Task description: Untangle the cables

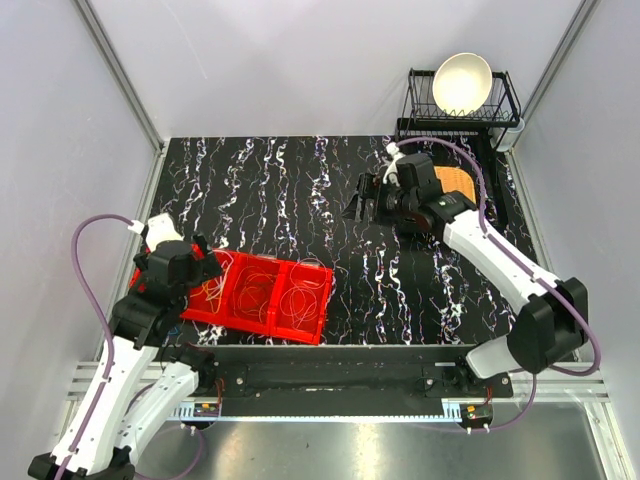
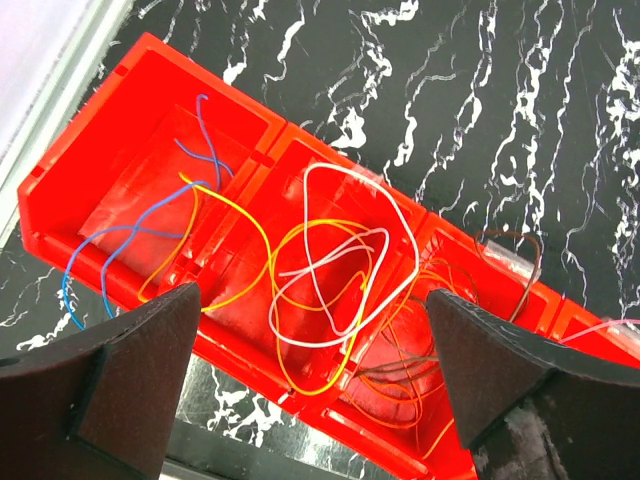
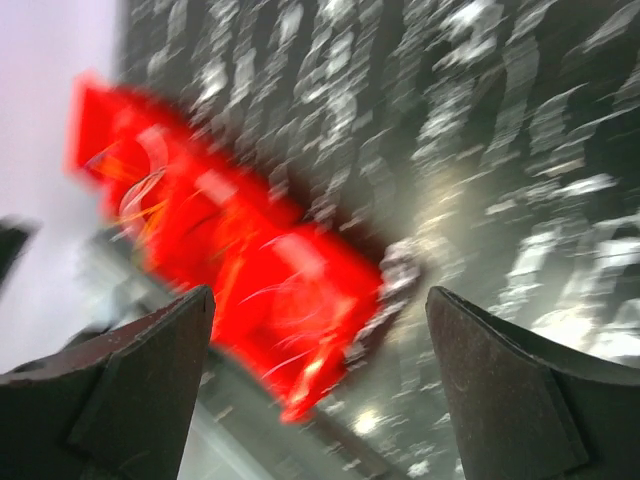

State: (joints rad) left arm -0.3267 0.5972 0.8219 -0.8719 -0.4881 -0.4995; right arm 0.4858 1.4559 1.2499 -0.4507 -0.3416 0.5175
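Observation:
A red tray [image 1: 318,300] with compartments lies at the table's near left. It holds thin cables [image 1: 262,291]. In the left wrist view a white loop [image 2: 345,250], yellow and orange loops [image 2: 250,240] and a blue wire [image 2: 110,240] lie tangled across the tray [image 2: 90,150]. My left gripper [image 2: 312,375] is open and empty, hovering above the tray's near edge; it shows over the tray's left end in the top view [image 1: 200,268]. My right gripper [image 1: 366,200] is open and empty, high over the middle of the table. Its wrist view is blurred, with the tray [image 3: 330,290] at left.
A black dish rack [image 1: 505,105] with a white bowl [image 1: 462,82] stands at the far right corner. An orange object [image 1: 457,178] lies beside it. A metal rail [image 1: 330,370] runs along the near table edge. Walls close in on both sides.

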